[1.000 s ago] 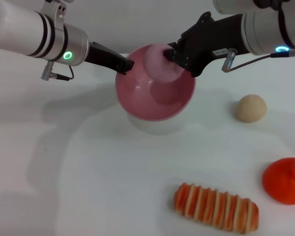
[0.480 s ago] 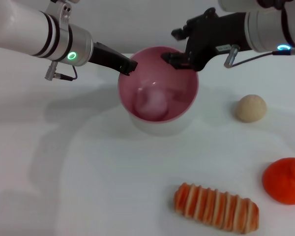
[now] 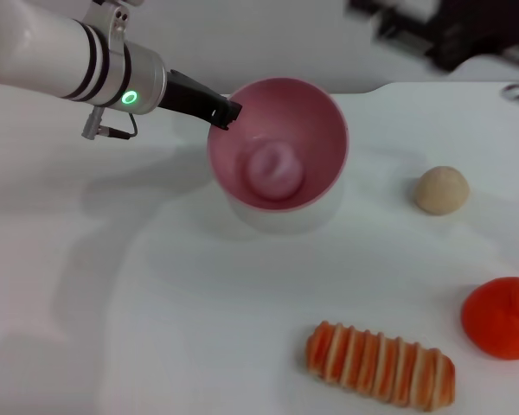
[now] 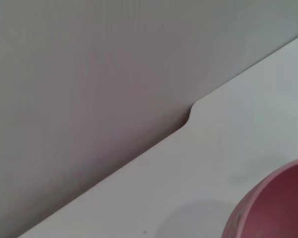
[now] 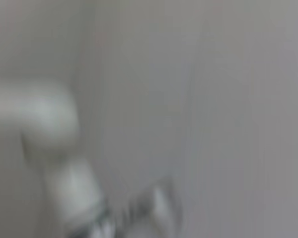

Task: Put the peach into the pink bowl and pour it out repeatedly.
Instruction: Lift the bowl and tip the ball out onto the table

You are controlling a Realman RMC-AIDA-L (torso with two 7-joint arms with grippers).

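Peach sits at the bottom of the pink bowl, a single pale dome against the bowl's inner wall, and the bowl is raised off the white table with its mouth tipped toward the camera. The relation that the pouring turns on is this: the left gripper is clamped on the bowl's rim at the side nearest its own arm, so the fruit lies just past and below the fingertips, down inside the bowl and away from the wrist — a roll of that wrist would, by this judgement, tip the far rim down and let the fruit slide out on the side away from the gripper. The peach is rounded, with no long axis to speak of, so it should roll freely whichever way the bowl leans. The left gripper is by far the nearer; the right gripper is well apart, high and beyond the bowl, a dark blur, and whether its fingers are spread or closed cannot be told. Its wrist view shows nothing usable. The left wrist view catches only a curve of the bowl's rim. Counted: one peach, one bowl, one beige ball, one orange-red fruit, one striped bread loaf.
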